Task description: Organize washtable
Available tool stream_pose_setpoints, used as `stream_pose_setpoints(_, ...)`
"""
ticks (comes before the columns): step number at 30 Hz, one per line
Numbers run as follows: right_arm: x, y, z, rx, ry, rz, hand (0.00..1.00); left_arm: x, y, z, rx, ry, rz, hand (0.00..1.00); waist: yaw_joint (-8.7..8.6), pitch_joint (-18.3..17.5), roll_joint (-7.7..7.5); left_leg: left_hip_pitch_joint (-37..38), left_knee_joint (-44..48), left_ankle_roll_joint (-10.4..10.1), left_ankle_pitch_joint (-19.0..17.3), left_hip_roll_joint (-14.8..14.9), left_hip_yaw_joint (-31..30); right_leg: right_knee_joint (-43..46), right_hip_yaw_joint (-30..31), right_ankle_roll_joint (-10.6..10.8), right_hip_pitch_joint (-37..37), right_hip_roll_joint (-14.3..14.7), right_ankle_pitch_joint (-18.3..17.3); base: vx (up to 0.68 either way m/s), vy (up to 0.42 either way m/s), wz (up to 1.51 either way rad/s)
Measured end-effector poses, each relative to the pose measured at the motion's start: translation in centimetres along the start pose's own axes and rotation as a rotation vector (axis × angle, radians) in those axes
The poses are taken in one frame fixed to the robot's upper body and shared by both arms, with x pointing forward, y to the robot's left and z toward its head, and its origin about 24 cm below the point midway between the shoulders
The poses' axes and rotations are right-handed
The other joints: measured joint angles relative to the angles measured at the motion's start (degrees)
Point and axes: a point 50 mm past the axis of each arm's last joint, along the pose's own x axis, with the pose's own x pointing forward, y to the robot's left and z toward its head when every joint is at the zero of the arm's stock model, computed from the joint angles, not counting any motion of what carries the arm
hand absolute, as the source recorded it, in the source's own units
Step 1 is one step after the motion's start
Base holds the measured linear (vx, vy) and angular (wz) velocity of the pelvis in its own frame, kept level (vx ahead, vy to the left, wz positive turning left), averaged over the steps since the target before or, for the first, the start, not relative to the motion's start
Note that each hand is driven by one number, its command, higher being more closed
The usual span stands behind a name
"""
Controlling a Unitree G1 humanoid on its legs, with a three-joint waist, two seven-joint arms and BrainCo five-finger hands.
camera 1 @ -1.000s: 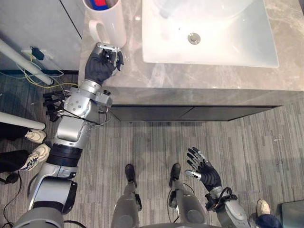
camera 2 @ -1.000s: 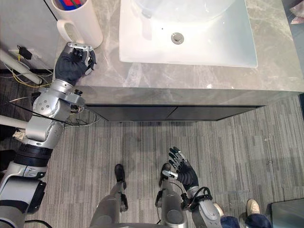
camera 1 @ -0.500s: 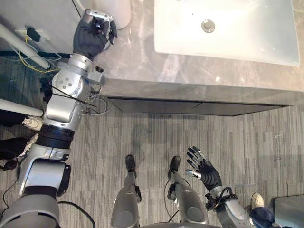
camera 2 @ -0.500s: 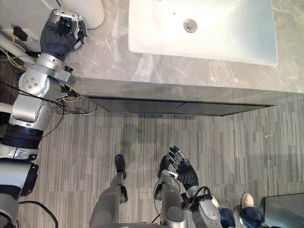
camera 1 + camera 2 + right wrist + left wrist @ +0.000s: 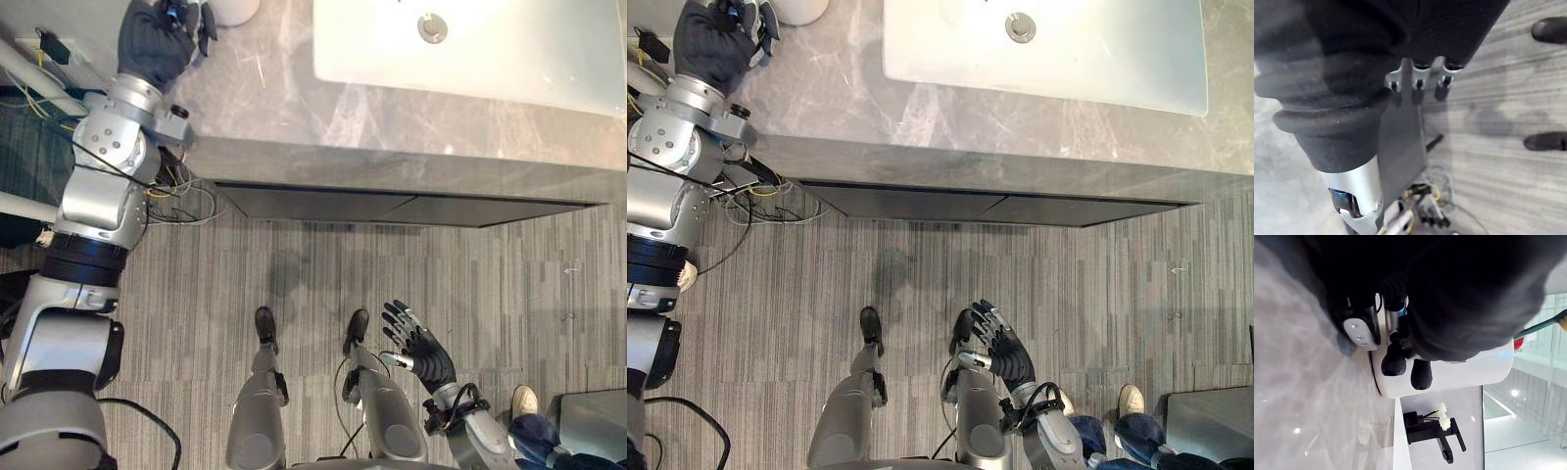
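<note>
A white mug (image 5: 1459, 374) with a toothbrush (image 5: 1542, 324) in it stands at the far left of the grey marble countertop (image 5: 294, 108). Its base shows at the top edge (image 5: 235, 8). My left hand (image 5: 157, 39) lies on the counter just left of the mug, fingers curled. In the left wrist view its dark fingertips (image 5: 1396, 363) rest against the mug's wall with nothing inside the curl. My right hand (image 5: 421, 351) hangs low over the floor, fingers spread and holding nothing.
The white sink (image 5: 509, 69) with its drain (image 5: 431, 27) takes up the counter's right part. A black faucet (image 5: 1437, 433) with small white flowers shows past the mug. Dark drawers (image 5: 392, 208) sit under the counter. Loose wires (image 5: 181, 191) hang at its left. A person's shoe (image 5: 524, 399) is at lower right.
The camera has tilted down, so the mug and sink have slid toward the top edge. My left hand has drifted left along the counter, away from the sink. The right hand has stayed still.
</note>
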Motion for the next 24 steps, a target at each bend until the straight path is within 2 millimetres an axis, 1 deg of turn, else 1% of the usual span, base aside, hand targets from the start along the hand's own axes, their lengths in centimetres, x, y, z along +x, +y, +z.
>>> stream_pose_setpoints(4,-0.1,0.0,-0.4,0.016,0.014,-0.004,0.00,0.3,0.1,0.2,0.005,-0.006,0.010,1.00,-0.07,-0.1,-0.77,-0.3,0.0,-0.3,0.4,0.2,0.0,0.0,-0.1,-0.1,-0.3,0.3,0.0,0.00,0.000,0.02)
stream_pose_setpoints(7,-0.1,0.0,-0.7,0.026,0.021,-0.004,0.00,0.6,-0.3,0.3,0.015,-0.005,-0.006,1.00,-0.07,-0.2,-1.28,-0.4,-0.1,-0.2,0.5,0.1,0.0,0.0,-0.2,-0.1,-0.3,0.1,0.0,0.00,0.008,0.01)
stream_pose_setpoints(12,0.1,0.9,-1.1,0.041,0.038,0.033,0.00,1.3,-1.2,0.1,0.045,0.019,-0.053,1.00,-0.13,-1.6,-3.34,-0.4,-0.1,-0.1,0.6,-0.5,0.0,0.0,-0.2,-0.2,-0.3,-0.1,0.1,0.00,0.017,0.01)
stream_pose_setpoints(15,0.1,1.0,-1.2,0.045,0.039,0.037,0.00,1.8,-1.4,-0.1,0.061,0.036,-0.067,1.00,-0.18,-1.8,-3.67,-0.5,-0.1,0.2,0.8,-0.8,-0.1,0.0,-0.2,-0.4,-0.3,-0.4,0.2,-0.01,0.044,0.02)
stream_pose_setpoints(18,0.1,1.4,-1.4,0.053,0.047,0.054,0.00,2.2,-1.0,-0.3,0.071,0.064,-0.051,1.00,-0.46,-2.2,-4.26,-0.5,-0.1,0.3,1.0,-1.0,0.0,0.0,0.0,-0.6,-0.5,-0.6,0.3,-0.01,0.027,-0.01)
stream_pose_setpoints(21,0.1,1.4,-1.5,0.059,0.051,0.053,0.00,2.5,-0.7,-0.5,0.083,0.085,-0.045,1.00,-0.62,-2.6,-4.85,-0.5,-0.1,0.4,1.2,-1.0,0.1,0.0,0.0,-1.0,-0.5,-0.6,0.1,0.00,0.000,0.00)
stream_pose_setpoints(24,0.1,1.4,-1.5,0.064,0.049,0.052,0.00,2.7,-0.5,-0.5,0.109,0.101,-0.054,1.00,-0.68,-3.0,-5.31,-0.5,-0.1,0.4,1.4,-1.0,0.2,0.0,0.3,-2.1,-0.7,-0.5,0.1,-0.01,0.016,-0.05)
